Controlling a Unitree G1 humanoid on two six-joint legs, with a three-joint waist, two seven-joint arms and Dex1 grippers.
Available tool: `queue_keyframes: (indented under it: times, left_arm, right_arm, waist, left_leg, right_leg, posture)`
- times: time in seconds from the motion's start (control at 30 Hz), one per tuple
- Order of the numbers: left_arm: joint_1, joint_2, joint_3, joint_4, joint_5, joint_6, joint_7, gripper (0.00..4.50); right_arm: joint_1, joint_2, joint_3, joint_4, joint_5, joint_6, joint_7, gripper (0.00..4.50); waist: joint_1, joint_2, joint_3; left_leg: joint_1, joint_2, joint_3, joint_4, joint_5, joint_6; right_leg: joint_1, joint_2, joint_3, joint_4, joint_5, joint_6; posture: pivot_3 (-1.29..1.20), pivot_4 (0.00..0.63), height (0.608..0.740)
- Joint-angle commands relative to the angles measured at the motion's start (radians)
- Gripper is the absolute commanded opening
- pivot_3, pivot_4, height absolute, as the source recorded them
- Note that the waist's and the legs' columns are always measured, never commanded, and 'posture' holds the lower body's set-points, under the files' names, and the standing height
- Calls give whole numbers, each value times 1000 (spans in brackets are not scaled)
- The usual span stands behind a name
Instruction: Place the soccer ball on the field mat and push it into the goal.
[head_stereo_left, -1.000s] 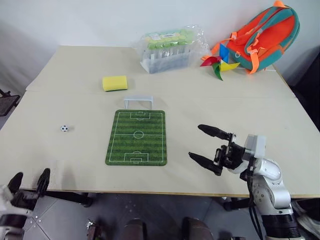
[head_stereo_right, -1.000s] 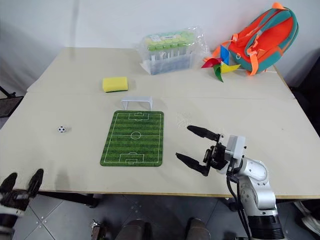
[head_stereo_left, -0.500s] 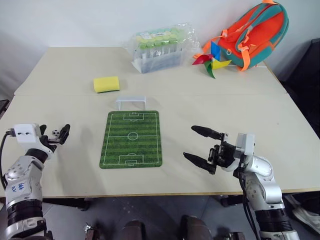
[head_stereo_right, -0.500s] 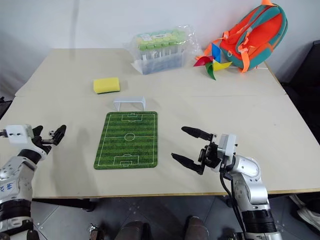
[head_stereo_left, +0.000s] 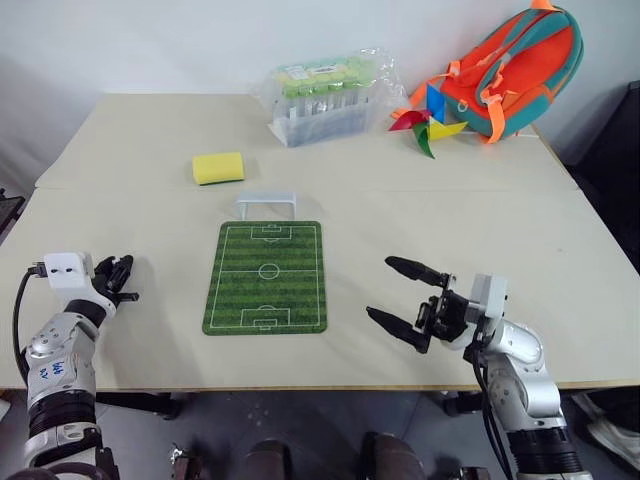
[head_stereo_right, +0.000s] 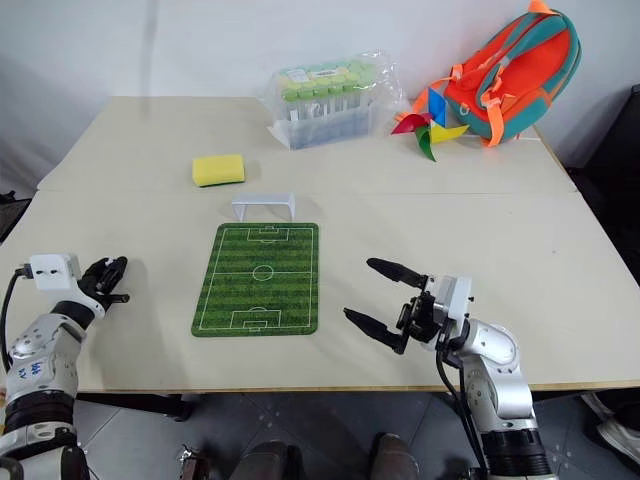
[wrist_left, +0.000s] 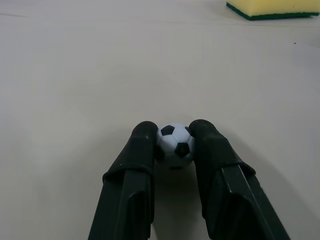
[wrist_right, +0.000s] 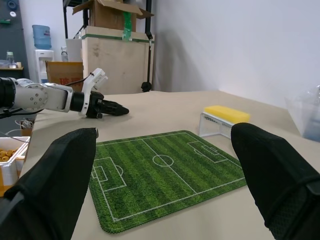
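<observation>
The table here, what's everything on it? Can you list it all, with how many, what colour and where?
soccer ball: one, white with black patches, between the left gripper's fingers, left of the mat
field mat: one, green with white lines, table middle
goal: one, white, at the mat's far end
sponge: one, yellow, beyond the goal
clear box: one, green-topped, far edge
pinwheel: one, multicoloured, beside the backpack
backpack: one, orange and teal, far right corner
left gripper: black, shut on the ball
right gripper: black, open, right of the mat

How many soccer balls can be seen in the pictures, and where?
1. The soccer ball sits between the fingers of the left gripper, low over the bare table, to the left of the field mat. No other ball is visible.
</observation>
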Motion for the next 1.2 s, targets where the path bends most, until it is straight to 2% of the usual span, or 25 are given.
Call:
queue_keyframes:
  times: [0.03, 0.13, 0.27, 0.47, 0.57, 0.7, 0.97, 1.2]
  left_arm:
    - [-9, 11, 27, -20, -31, -46, -42, 858]
    - [-3, 16, 27, -104, -105, -49, -182, 858]
    - [101, 116, -192, -450, -211, 51, -678, 858]
    - [99, 143, -395, -541, -135, 13, -909, 858]
    - [69, 120, -474, -458, -46, -78, -951, 858]
    - [11, 71, -508, -332, 20, -186, -942, 858]
    - [-48, 7, -518, -201, 69, -284, -917, 858]
    - [-67, -4, -514, -156, 68, -295, -912, 858]
  right_arm:
    - [13, -11, -7, -54, 14, -15, 8, 4500]
    - [24, -50, -25, -65, 37, -2, 47, 4500]
    - [67, -284, -55, -7, 57, -13, 350, 4500]
    - [96, -322, -81, 36, 65, -46, 411, 4500]
    - [99, -299, -76, 12, 62, -50, 370, 4500]
    - [111, -280, -66, -36, 55, -41, 318, 4500]
    - [156, -270, -65, -110, 55, -12, 241, 4500]
    - [171, -265, -57, -144, 52, 3, 206, 4500]
  waist:
    - [0, 0, 0]
    - [2, 0, 0]
    - [5, 0, 0]
    - [-1, 1, -1]
    - [-1, 1, 0]
    - [5, 1, 0]
    - [26, 1, 0]
    - [26, 1, 0]
  left_leg:
    - [0, 0, 0, 0, 0, 0]
    - [-1, 0, 0, 0, 0, 0]
    - [-1, -1, 0, 1, -1, 1]
    - [2, 0, 2, 0, -1, 1]
    - [3, 0, 5, 1, -1, 1]
    - [4, 0, 5, 2, -1, 1]
    - [2, 0, 5, 4, -1, 2]
    - [0, 0, 5, 11, -2, 4]
  right_leg:
    - [0, 0, 0, 0, 0, 0]
    - [0, 0, 0, 0, 0, 0]
    - [0, -1, 0, -1, 0, 0]
    - [2, 0, 1, -1, 0, 0]
    - [1, 0, 3, -1, 0, 1]
    - [2, 0, 4, 0, 0, 1]
    - [2, 0, 4, 0, 1, 1]
    - [2, 0, 4, 1, 2, 3]
  posture:
    - [0, 150, 740]
    - [0, 150, 740]
    - [0, 150, 740]
    - [0, 150, 740]
    - [0, 150, 740]
    - [0, 150, 740]
    - [0, 150, 740]
    - [0, 150, 740]
